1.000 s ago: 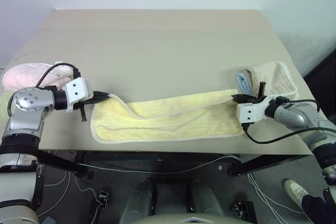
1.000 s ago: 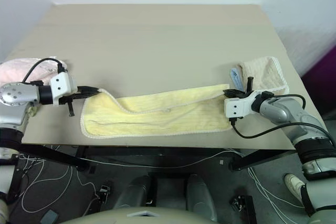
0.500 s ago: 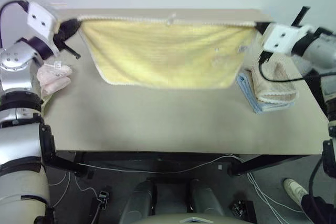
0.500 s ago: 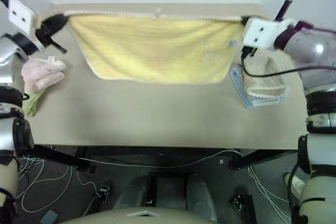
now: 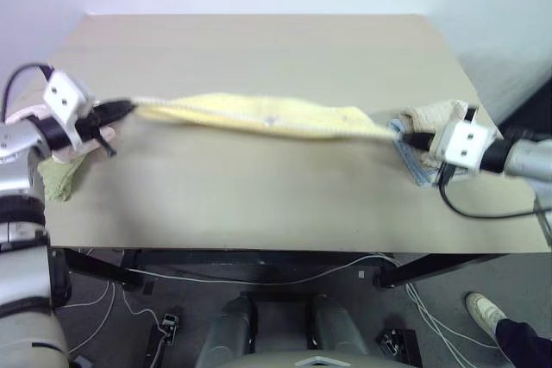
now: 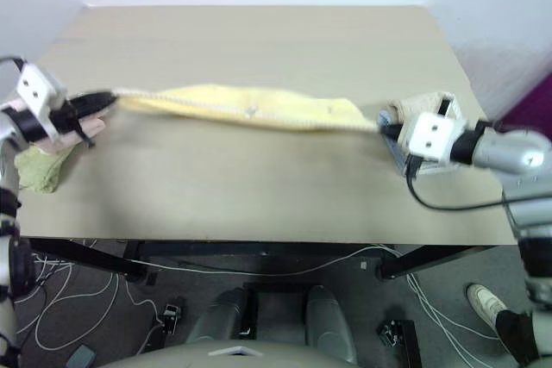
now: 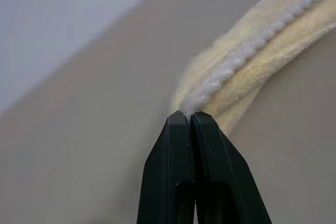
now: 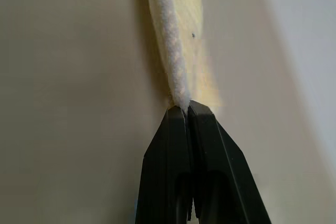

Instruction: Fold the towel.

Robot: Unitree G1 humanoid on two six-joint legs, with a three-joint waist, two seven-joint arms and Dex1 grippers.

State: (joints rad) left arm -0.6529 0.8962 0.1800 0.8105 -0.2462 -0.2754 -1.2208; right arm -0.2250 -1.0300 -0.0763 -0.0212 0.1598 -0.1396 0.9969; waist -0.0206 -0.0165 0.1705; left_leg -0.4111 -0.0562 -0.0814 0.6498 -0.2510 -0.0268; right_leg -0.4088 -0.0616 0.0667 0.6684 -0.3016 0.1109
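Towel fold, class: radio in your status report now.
Left gripper and right gripper both shut on the towel, one at each end. Towel stretched between them over the table. Beige towel beside right gripper.

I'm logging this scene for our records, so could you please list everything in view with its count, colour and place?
towel: one, pale yellow, stretched across the table between both grippers
table: one, beige, under everything
beige towel: one, folded, on a blue cloth at the table's right edge
blue cloth: one, under the beige towel
pink towel: one, at the left edge
green cloth: one, at the left edge beside the pink towel
shoe: one, white, on the floor at right
left gripper: jaws shut on the towel's left end
right gripper: jaws shut on its right end
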